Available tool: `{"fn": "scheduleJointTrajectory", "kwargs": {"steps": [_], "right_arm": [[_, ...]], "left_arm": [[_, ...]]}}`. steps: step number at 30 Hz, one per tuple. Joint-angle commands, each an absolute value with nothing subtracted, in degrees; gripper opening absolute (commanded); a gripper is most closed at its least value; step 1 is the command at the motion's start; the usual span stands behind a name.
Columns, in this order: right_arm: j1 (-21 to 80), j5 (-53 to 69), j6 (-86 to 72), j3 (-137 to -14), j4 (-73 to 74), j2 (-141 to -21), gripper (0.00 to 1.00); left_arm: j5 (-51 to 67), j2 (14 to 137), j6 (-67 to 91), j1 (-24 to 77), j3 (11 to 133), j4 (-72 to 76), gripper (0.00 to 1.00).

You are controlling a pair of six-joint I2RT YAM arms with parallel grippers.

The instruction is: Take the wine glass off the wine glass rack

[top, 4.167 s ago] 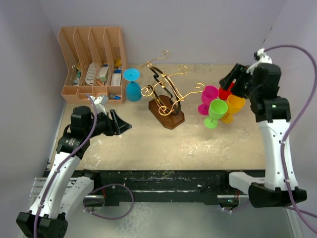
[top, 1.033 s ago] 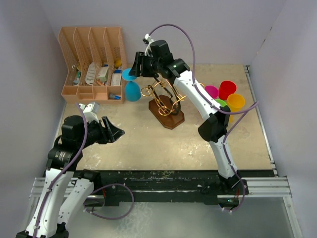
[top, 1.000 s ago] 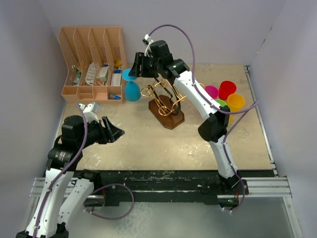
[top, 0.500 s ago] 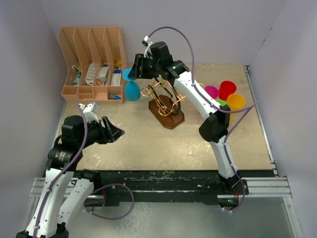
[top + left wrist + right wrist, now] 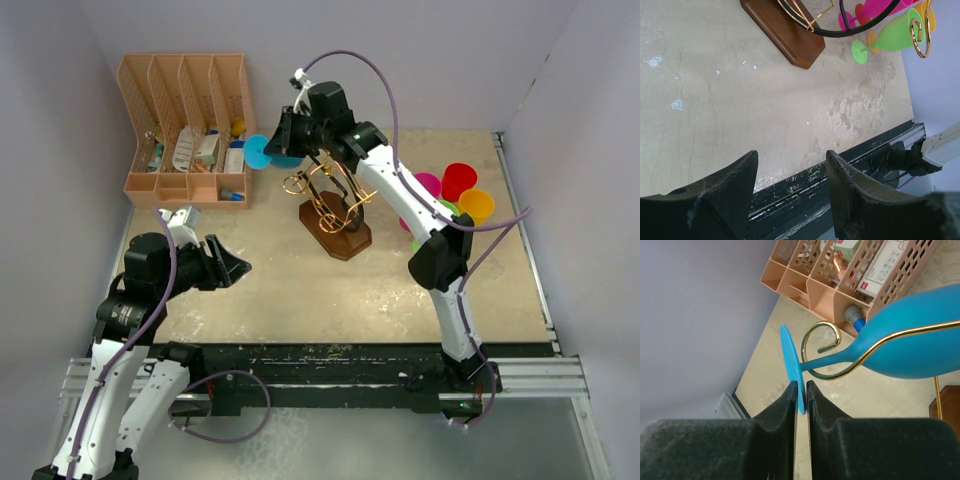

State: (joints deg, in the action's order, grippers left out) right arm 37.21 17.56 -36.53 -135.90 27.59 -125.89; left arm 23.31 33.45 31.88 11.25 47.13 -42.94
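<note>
The blue wine glass [image 5: 910,347] lies almost level, its stem threaded through a gold scroll [image 5: 822,342] of the wine glass rack [image 5: 330,195]. My right gripper [image 5: 801,389] is shut on the thin edge of the glass's round foot [image 5: 791,362]. From above, the right gripper [image 5: 270,150] reaches over the rack's left arm, with the blue foot [image 5: 256,152] just left of it and the bowl mostly hidden under the wrist. My left gripper [image 5: 232,268] hovers open and empty over the table's near left, its fingers [image 5: 850,185] apart, away from the rack's brown base [image 5: 785,32].
A tan slotted organiser [image 5: 190,125] with small items stands at the back left, close to the glass. Several coloured glasses [image 5: 455,195] are grouped right of the rack; a green one [image 5: 892,35] stands upright on its foot. The table's black front rail [image 5: 330,365] runs along the near edge.
My right gripper's jaws have closed on the blue glass's foot. The glass has swung from hanging bowl-down to nearly level. The left arm has not moved.
</note>
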Motion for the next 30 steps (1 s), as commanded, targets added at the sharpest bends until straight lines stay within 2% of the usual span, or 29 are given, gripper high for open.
{"fn": "scheduleJointTrajectory", "kwargs": {"steps": [1,6,9,19,30], "right_arm": [[37.07,19.18,-37.79,-133.94,22.38,-120.63,0.12],[36.27,19.54,-39.67,-130.43,17.95,-118.67,0.08],[35.72,20.63,-41.13,-129.42,15.77,-118.65,0.0],[34.76,20.61,-45.47,-124.26,7.17,-117.76,0.0],[33.12,21.95,-46.43,-126.57,2.09,-118.42,0.0]], "left_arm": [[22.94,33.13,31.53,10.9,48.68,-41.36,0.6],[22.91,33.15,31.54,10.9,48.69,-41.33,0.6],[22.87,33.27,31.46,10.9,48.69,-41.31,0.6],[22.76,33.31,31.38,10.9,48.74,-41.4,0.6],[22.54,33.43,31.31,10.9,48.87,-41.4,0.6]]}}
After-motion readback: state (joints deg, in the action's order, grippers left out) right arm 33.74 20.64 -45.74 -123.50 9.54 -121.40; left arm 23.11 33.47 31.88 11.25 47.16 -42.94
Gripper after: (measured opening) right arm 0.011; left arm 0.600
